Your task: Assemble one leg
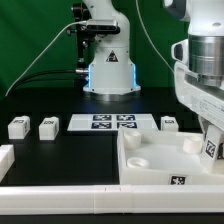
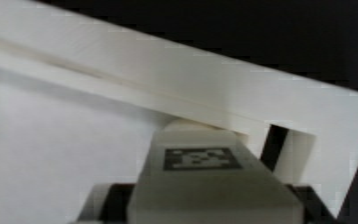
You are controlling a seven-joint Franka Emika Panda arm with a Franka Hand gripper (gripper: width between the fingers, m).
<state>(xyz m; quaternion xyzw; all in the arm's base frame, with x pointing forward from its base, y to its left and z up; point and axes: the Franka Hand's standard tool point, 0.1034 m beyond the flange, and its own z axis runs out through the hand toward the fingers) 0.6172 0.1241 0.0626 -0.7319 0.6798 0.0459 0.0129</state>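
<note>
My gripper [image 1: 208,140] is shut on a leg [image 1: 212,151], a stubby white block with a black-and-white tag. It holds the leg over the exterior view's right end of the large white tray-like piece [image 1: 150,165], low inside its rim. In the wrist view the leg [image 2: 202,165] sits between my dark fingers [image 2: 115,203], and the gripper [image 2: 204,208] is closed on its sides. The leg's far end is close to the tray's raised rim [image 2: 176,70]. Whether it touches the tray floor is hidden. Three more legs lie on the black table [image 1: 18,127] [image 1: 47,127] [image 1: 169,124].
The marker board [image 1: 112,122] lies flat between the loose legs. The arm's base [image 1: 108,70] stands behind it. A white block [image 1: 5,156] sits at the exterior view's left edge. A round socket [image 1: 140,158] shows in the tray floor.
</note>
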